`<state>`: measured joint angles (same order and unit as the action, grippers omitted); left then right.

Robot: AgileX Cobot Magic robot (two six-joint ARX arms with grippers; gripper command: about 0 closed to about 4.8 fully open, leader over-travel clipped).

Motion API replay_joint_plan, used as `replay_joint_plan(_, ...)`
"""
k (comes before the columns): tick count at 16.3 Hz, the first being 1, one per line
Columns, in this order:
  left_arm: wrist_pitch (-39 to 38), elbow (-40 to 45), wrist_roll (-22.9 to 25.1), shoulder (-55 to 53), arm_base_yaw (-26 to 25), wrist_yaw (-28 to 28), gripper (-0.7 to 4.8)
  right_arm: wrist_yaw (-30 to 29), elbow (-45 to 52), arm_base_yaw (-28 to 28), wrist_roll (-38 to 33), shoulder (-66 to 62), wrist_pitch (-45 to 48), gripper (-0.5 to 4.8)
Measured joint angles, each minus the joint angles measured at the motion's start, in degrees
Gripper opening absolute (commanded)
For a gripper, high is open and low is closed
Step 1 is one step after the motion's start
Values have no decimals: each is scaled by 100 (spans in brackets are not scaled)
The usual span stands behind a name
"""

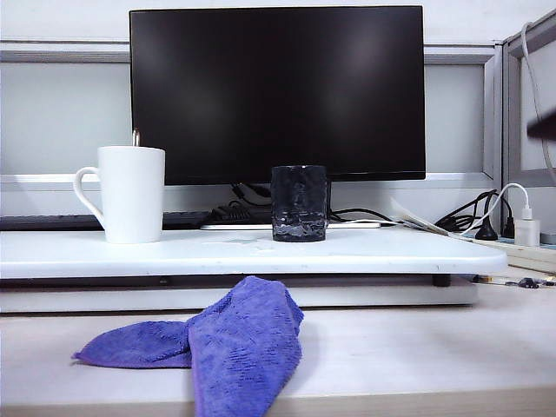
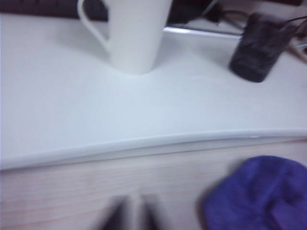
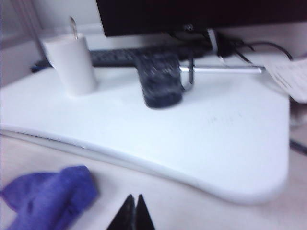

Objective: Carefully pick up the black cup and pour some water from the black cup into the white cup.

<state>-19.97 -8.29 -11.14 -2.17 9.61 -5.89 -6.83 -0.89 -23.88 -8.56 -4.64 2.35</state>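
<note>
The white cup (image 1: 132, 193) looks like smooth, softly glossy ceramic. Right of it, the black cup (image 1: 299, 203) is dark, shiny, bumpy glass. Both stand on a smooth white board (image 1: 382, 252). In front lies a nubby purple cloth (image 1: 234, 343) on pale matt wood-grain desk (image 1: 417, 347).
</note>
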Motion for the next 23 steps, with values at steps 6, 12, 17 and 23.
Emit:
replay_joint_plan(6,538,457,330,-2,0,2778,41,2249,22,4,374,-9,-518,-5)
replay_joint_plan(12,2223,455,1554,0,0,2712,-6,1864,22,1169,678,-9,595,-5)
replay_joint_plan(17,1974,455,1670,2,0,2411,27,557,22,1947,693,-7,603,-5)
replay_joint_plan(23,1711,455,1670,2,11,2391,27,531,22,1947,693,-7,551,-5)
